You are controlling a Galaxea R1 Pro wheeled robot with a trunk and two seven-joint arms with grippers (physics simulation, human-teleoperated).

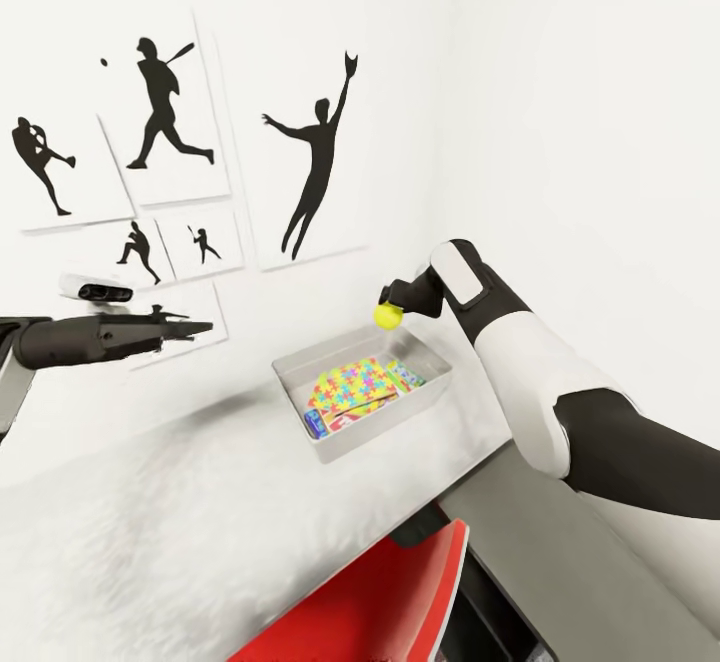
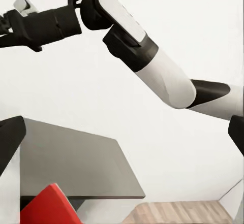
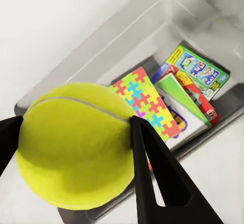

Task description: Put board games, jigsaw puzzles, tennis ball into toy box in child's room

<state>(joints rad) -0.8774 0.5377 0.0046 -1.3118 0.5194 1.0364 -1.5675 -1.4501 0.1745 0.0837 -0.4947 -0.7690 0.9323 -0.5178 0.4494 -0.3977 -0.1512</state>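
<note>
Two arms in head view. Left gripper is held out level over the light grey worktop, well apart from the toy box; its fingers are spread wide open w/ nothing between them. Behind it, black silhouette sports pictures on the white wall.

Toy box sits on the worktop near centre, by the wall. Inside: jigsaw puzzles on top, yellow/blue/red/green pieces, w/ board games under and beside them — red-edged one at the near side, a green-bordered cartoon cover toward the far end. Cover writing too small to read.

Right gripper hangs above the box's far right corner, fingers clamped on the tennis ball; ball is clear of the rim, not in the box yet.

Lower right: dark grey desk section and a red chair at the worktop edge.
</note>
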